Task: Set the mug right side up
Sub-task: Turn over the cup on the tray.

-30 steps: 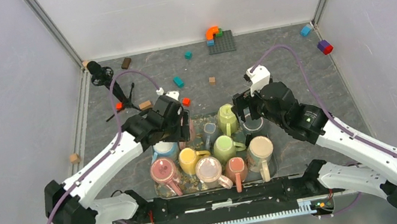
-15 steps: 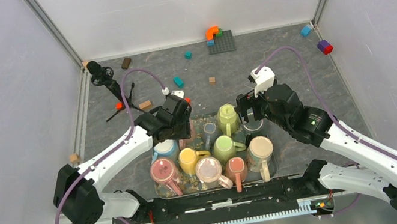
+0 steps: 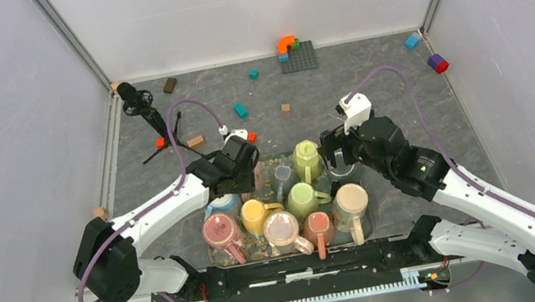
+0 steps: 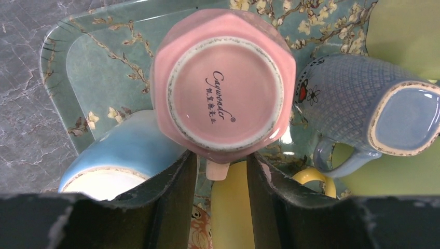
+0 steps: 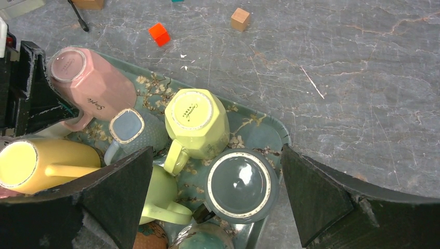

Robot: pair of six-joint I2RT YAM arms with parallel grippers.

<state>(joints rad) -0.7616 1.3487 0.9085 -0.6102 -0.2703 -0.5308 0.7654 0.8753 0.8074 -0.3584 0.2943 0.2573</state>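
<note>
A pink mug (image 4: 225,88) stands bottom up and tilted at the far left of the flowered tray (image 4: 88,62); from above, my left arm covers most of it (image 3: 255,174). My left gripper (image 4: 222,161) is down at its near side, jaws narrowed, with the pink handle (image 4: 219,168) between the fingers and a slim gap on each side. Fully open, my right gripper (image 5: 215,155) hangs over a dark grey mug (image 5: 241,185) that is also bottom up, touching nothing.
Packed on the tray are several more mugs: a lime one (image 5: 196,116) and a blue-grey one (image 5: 128,127) bottom up, a yellow one (image 5: 36,161) and a light blue one (image 4: 119,155) bottom up too. Small blocks (image 5: 160,33) and a black tripod (image 3: 152,121) lie beyond.
My left gripper's jaws have narrowed from wide open to either side of the pink mug's handle, and that arm has drawn in a little. The right arm has barely shifted.
</note>
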